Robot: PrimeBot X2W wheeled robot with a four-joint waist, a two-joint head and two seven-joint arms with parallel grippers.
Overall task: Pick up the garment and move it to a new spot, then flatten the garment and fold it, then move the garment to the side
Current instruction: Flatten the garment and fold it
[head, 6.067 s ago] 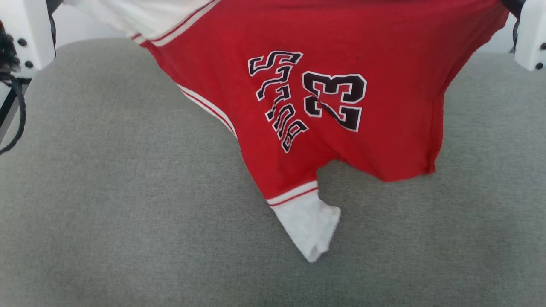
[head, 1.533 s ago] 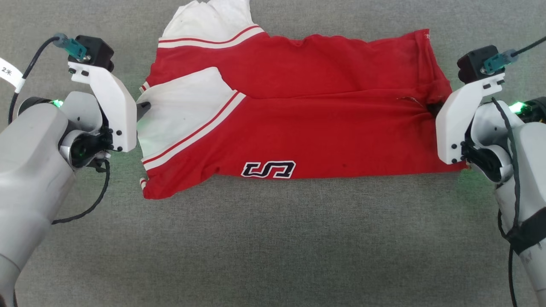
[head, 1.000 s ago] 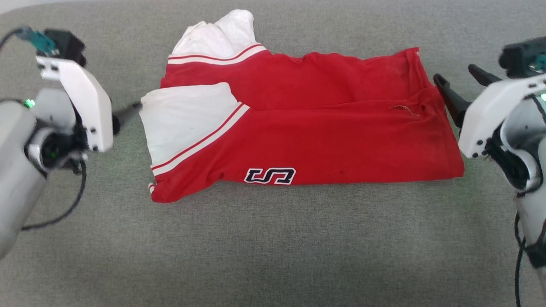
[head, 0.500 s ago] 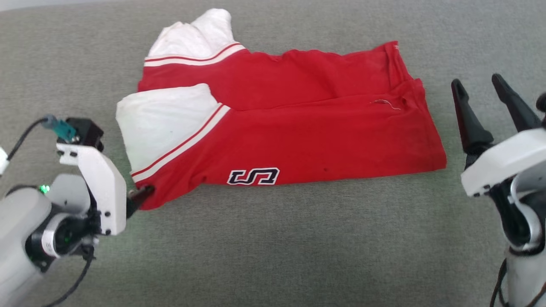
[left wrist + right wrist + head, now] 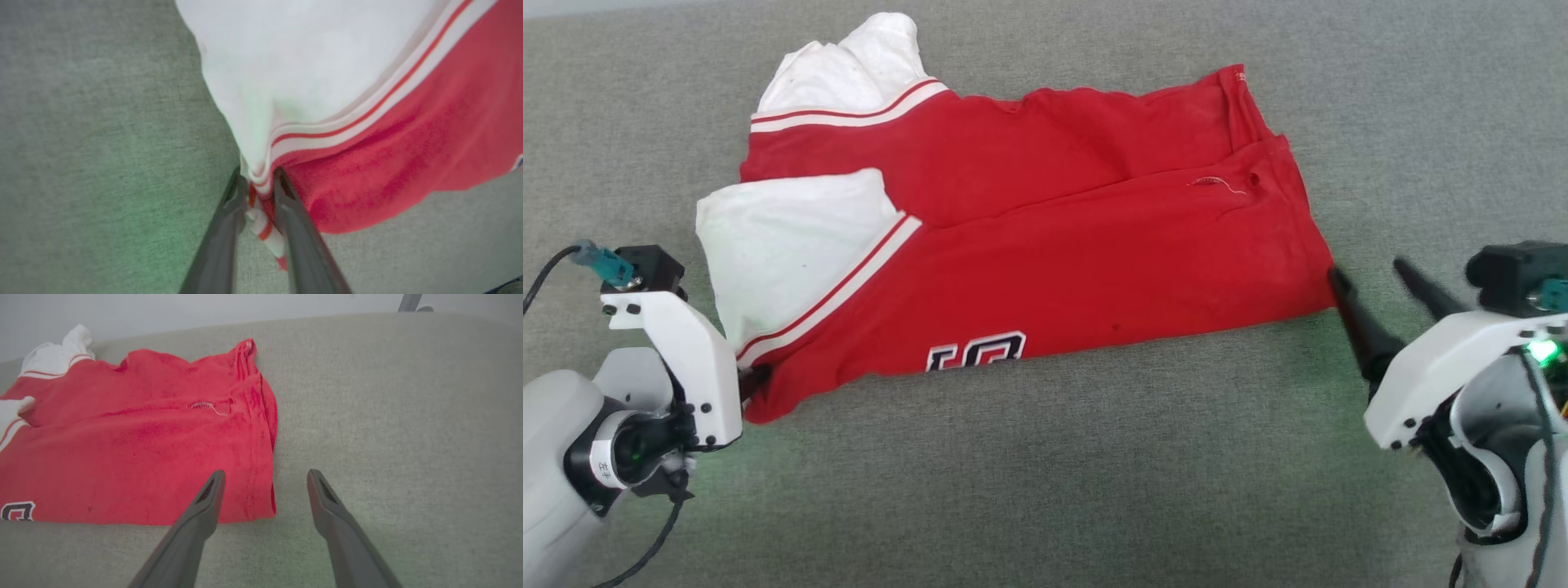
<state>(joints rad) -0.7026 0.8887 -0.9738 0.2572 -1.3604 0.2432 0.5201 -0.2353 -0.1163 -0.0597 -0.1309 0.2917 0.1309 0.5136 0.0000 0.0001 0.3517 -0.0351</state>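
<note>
The garment (image 5: 1045, 245), red with white sleeves, lies folded lengthwise on the grey cloth surface (image 5: 1045, 474), with part of its black lettering (image 5: 976, 355) at the near edge. My left gripper (image 5: 754, 380) is at the garment's near-left corner. In the left wrist view its fingers (image 5: 239, 196) stand close together on the striped sleeve trim (image 5: 261, 192). My right gripper (image 5: 1365, 271) stands open at the near-right corner. In the right wrist view one right fingertip (image 5: 215, 479) is over the red cloth (image 5: 143, 457) and the other is over bare surface.
The grey cloth surface (image 5: 388, 396) runs wide to the right of the garment and in front of it. A pale wall (image 5: 204, 310) and a metal leg (image 5: 408, 301) lie beyond its far edge. A black cable (image 5: 645, 543) hangs from my left arm.
My left gripper has narrowed on the garment's near-left corner and tugged it. My right gripper has come in beside the near-right corner, still open. The camera has shifted a little.
</note>
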